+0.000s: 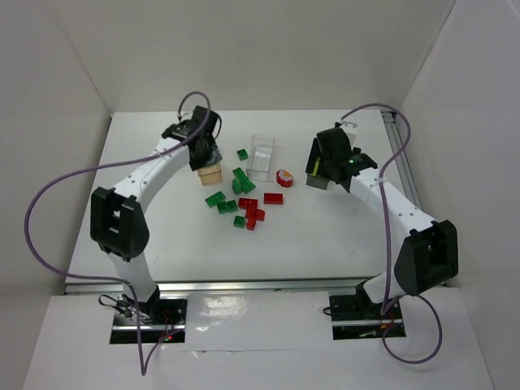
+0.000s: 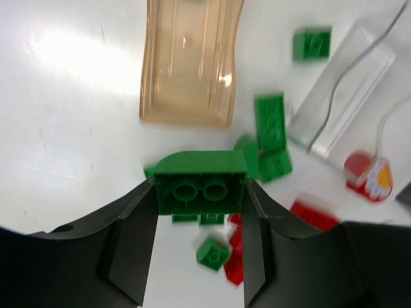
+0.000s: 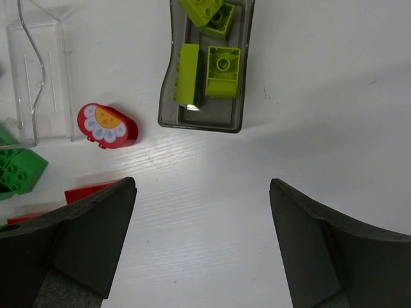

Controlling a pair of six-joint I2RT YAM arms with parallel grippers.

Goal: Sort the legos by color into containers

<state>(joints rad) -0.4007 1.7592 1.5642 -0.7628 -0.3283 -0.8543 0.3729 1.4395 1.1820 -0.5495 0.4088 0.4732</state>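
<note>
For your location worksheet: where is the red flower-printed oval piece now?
In the right wrist view, left of centre, the red oval piece lies between the clear container and the grey container of yellow-green bricks.

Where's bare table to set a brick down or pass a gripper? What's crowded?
Free: the near table, from the brick pile to the front edge; also the far strip behind the clear container. Crowded: the band from tan container to grey container.

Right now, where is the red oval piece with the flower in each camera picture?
Top external: red flower piece, middle, just right of the clear container.
Left wrist: far right, beside that container.
Right wrist: left of centre.
Shared landmark: the clear container.
</note>
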